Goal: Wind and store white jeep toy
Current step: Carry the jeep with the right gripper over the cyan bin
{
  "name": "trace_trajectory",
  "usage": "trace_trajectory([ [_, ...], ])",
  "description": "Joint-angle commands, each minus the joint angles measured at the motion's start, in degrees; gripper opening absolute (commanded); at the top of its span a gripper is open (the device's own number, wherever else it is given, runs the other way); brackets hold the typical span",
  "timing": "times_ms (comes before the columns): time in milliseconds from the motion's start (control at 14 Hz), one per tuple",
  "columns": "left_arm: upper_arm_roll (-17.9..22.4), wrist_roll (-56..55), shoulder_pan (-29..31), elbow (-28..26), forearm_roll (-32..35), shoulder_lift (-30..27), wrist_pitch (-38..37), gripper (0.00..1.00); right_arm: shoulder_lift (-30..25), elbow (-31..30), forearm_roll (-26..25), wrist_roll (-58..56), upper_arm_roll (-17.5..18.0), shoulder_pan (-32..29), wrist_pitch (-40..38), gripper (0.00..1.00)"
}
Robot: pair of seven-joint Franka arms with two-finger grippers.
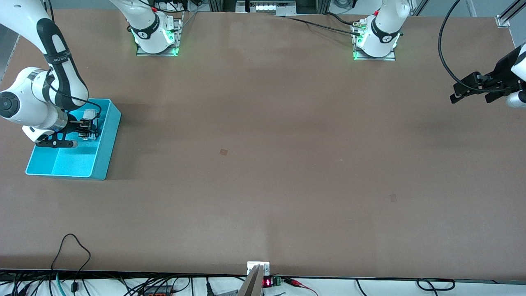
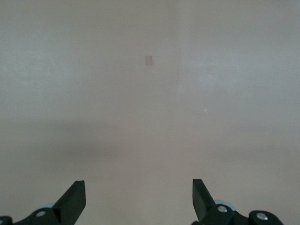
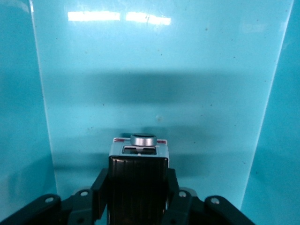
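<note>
cyan bin (image 1: 102, 164) | right pincer (image 1: 84, 123) grips white jeep toy (image 3: 138, 161) inside | left pincer (image 2: 138, 201) waits

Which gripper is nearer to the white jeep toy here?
Right. The right gripper holds the white jeep toy in its fingers inside the cyan bin. The left gripper waits open above the table at the left arm's end.

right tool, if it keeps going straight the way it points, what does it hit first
Probably the floor of the cyan bin. The right tool, shut on the white jeep toy, points down into the bin with nothing else visible ahead; the remaining depth is unclear.
</note>
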Motion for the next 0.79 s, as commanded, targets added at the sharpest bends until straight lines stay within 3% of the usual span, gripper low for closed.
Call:
trace_trajectory([
  [0,0.09,0.38,-0.43,-0.43,1.35,-1.25,0.10,1.00,-0.20,0.20,0.51,0.44,-0.53,0.46,-0.02,0.62],
  [72,0.08,0.38,-0.34,-0.43,1.35,-1.34,0.01,1.00,-0.29,0.29,0.51,0.44,-0.53,0.46,-0.02,0.73],
  [215,-0.09,0.46,-0.34,-0.43,1.35,-1.34,-0.08,1.00,-0.38,0.38,0.51,0.44,-0.53,0.46,-0.02,0.85],
  [287,-0.09,0.46,-0.34,-0.43,1.35,-1.43,0.01,1.00,-0.55,0.38,0.42,0.44,-0.53,0.46,-0.02,0.86],
  [430,-0.09,0.46,-0.34,-0.60,1.35,-1.96,-0.08,1.00,-1.08,0.55,0.51,0.35,-0.45,0.55,-0.11,1.00],
  [717,0.00,0.46,0.10,-0.78,1.35,-2.04,-0.08,1.00,-4.59,3.18,0.24,-0.26,-0.27,1.08,-2.65,1.00],
])
